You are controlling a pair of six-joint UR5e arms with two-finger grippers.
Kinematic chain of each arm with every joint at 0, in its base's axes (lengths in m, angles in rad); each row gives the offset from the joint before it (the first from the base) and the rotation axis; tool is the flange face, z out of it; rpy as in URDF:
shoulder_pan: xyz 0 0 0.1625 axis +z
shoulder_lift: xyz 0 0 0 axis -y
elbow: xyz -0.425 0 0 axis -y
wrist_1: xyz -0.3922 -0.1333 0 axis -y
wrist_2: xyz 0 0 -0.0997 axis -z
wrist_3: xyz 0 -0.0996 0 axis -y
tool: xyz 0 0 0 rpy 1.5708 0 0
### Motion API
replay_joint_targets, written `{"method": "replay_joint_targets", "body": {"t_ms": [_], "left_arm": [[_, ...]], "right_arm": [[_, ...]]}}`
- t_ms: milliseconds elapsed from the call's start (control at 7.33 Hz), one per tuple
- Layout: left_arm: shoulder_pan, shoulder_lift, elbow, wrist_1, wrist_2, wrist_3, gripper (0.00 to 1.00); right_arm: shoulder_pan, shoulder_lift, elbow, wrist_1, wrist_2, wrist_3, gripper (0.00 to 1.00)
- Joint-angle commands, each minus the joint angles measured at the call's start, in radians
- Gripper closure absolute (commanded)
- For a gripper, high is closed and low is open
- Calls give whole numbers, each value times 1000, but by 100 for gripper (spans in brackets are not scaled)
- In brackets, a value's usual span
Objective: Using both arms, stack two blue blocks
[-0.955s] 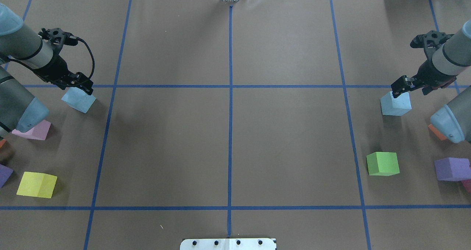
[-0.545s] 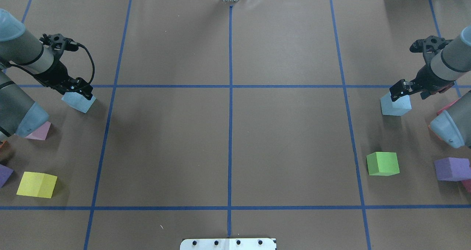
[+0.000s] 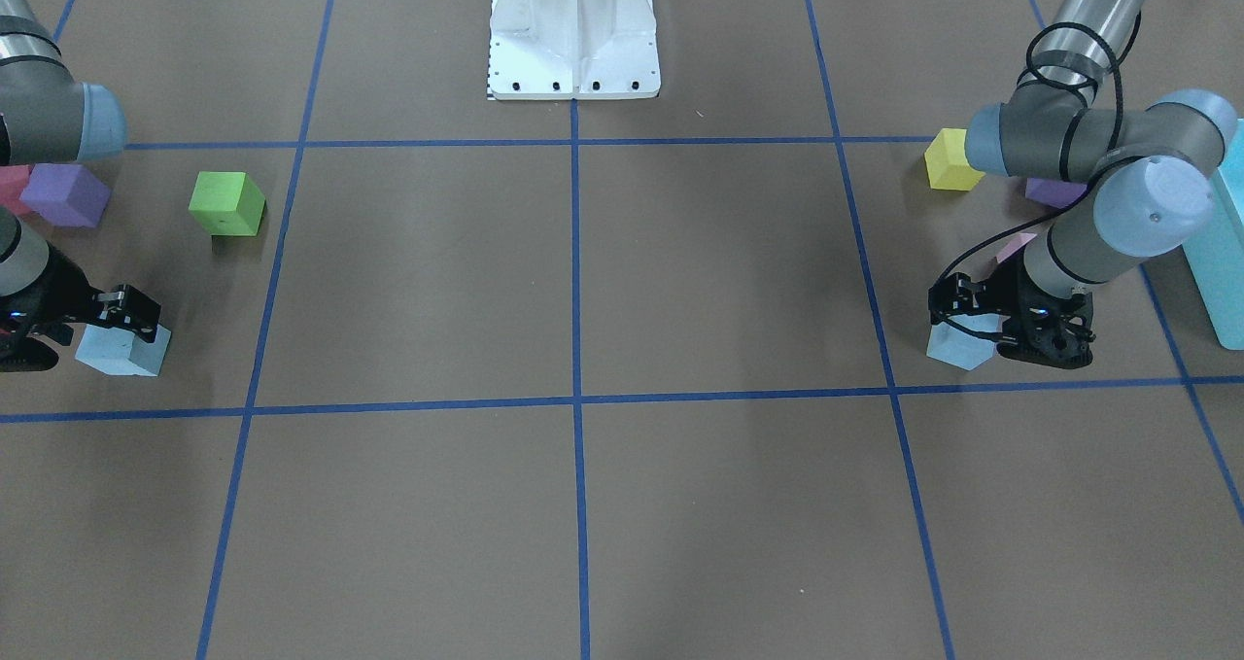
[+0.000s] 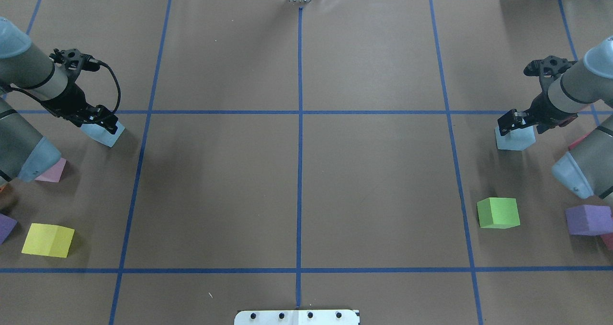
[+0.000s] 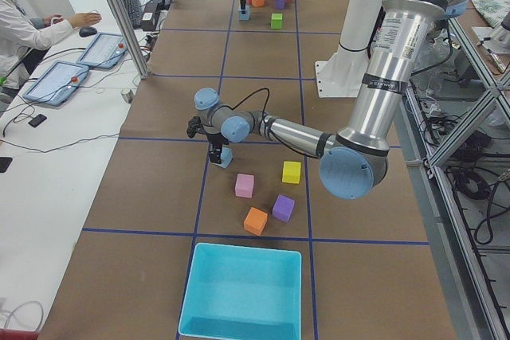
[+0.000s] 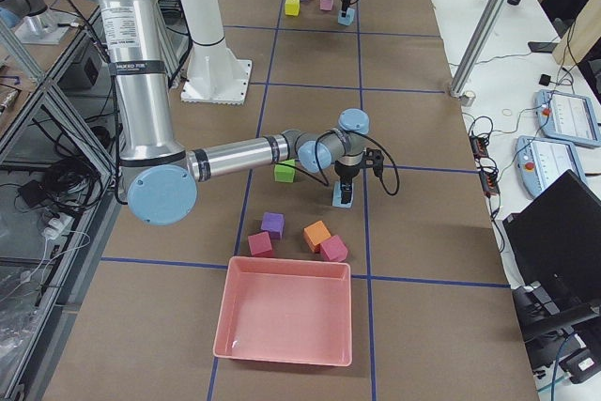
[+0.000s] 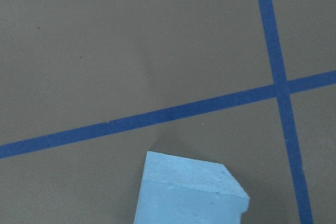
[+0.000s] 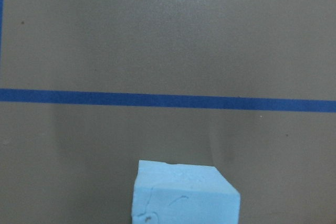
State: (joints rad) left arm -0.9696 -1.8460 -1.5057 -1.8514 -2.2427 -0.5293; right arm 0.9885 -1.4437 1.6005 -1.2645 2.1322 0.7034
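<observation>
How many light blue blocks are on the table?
2. One blue block sits at the left gripper, the second blue block at the right gripper, far apart. None seems hidden.

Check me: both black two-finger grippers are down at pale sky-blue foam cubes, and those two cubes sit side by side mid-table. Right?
Not quite. The left gripper and right gripper are each down at a pale sky-blue foam cube, but the cubes sit far apart, the left cube and the right cube at opposite ends of the table. The overhead view shows it.
</observation>
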Motion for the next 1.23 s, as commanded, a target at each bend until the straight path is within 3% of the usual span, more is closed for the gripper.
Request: {"method": "replay_joint_targets", "body": {"t_ms": [0,409,818,1091], "left_arm": [[0,1,-1,0,0,0,1],[0,1,1,0,0,0,1],[2,2,-1,0,21,3,1],[11,1,-4,0,51,3,2]], "right_arm": [[-16,3,-7,8,-18,8,1],[-33,6,-8,8,-48,-1,41],[-28,73,10,-12,-43,5,45],[-28,230,79,-268,-46,17,45]]}}
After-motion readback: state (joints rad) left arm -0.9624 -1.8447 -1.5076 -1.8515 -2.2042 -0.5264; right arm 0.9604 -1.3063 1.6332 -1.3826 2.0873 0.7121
